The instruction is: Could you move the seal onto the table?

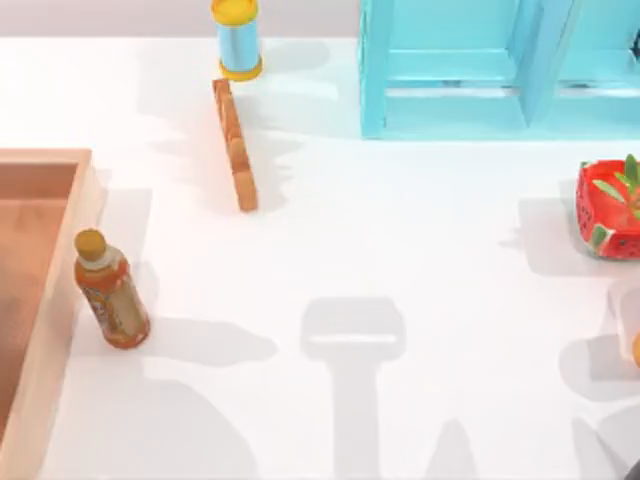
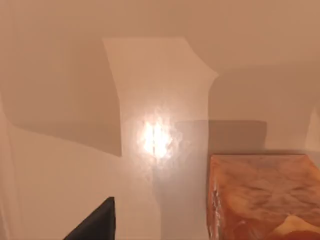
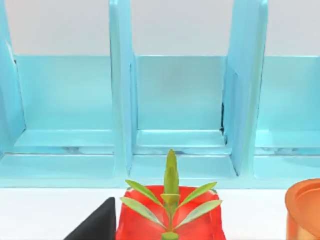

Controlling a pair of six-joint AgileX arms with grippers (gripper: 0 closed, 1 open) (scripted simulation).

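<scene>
Small amber-brown seal judged not yet set on the broad flat white table; whether left fingers or right fingers are apart cannot be told.

The top view looks down at a slant on the white surface; the left wrist view hangs close above it. The right wrist view faces the turquoise shelf unit level and near, past the red planter; both also lie along the top view's far and right edges.

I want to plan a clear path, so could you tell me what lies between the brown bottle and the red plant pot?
In the top view, bare white table with only shadows lies between the brown bottle and the red plant pot.
</scene>
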